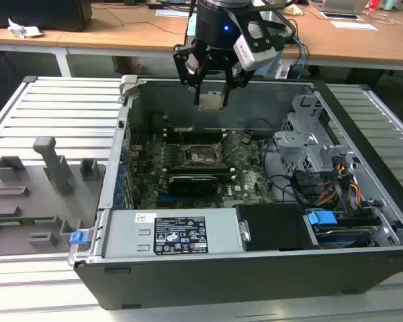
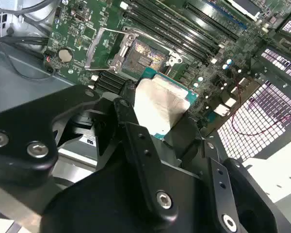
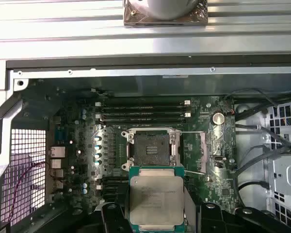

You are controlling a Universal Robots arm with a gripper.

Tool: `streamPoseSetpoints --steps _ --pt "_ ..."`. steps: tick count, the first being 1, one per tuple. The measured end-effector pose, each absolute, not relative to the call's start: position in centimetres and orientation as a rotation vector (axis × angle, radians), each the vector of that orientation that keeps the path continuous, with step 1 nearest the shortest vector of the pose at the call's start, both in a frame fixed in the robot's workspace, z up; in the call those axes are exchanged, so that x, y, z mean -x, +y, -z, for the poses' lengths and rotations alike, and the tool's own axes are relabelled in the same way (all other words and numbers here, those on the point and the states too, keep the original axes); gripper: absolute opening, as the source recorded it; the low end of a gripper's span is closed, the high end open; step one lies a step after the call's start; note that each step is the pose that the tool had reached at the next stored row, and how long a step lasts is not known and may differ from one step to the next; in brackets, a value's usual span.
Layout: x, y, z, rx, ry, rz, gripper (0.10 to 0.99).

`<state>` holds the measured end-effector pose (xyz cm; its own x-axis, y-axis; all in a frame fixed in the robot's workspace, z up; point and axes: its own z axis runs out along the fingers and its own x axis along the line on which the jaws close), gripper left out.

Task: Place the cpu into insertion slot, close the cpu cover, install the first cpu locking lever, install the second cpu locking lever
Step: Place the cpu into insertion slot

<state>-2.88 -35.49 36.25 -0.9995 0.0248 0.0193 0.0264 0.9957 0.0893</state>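
My gripper (image 1: 210,90) hangs over the back of the open computer case and is shut on the cpu (image 1: 210,100), a small square chip with a silvery top. In both wrist views the cpu (image 3: 156,199) (image 2: 162,104) sits between dark fingers (image 2: 128,104), held level above the green motherboard. The insertion slot (image 3: 151,148) (image 1: 200,155) lies bare below and slightly ahead of the chip, its contact field showing (image 2: 145,58). The cpu cover (image 3: 196,150) (image 2: 104,46) is flipped open beside the slot, a thin metal frame.
A long black card (image 1: 198,181) lies just in front of the slot. The power supply (image 1: 168,235) fills the case's near side, and a drive cage (image 1: 309,141) with cables stands on the exterior view's right. A grey fixture tray (image 1: 33,194) lies outside the case on the left.
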Motion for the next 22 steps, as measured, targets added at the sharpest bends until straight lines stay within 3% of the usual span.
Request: streamPoseSetpoints --steps 22 --pt "2.89 -35.49 -36.24 0.285 -3.114 0.142 0.537"
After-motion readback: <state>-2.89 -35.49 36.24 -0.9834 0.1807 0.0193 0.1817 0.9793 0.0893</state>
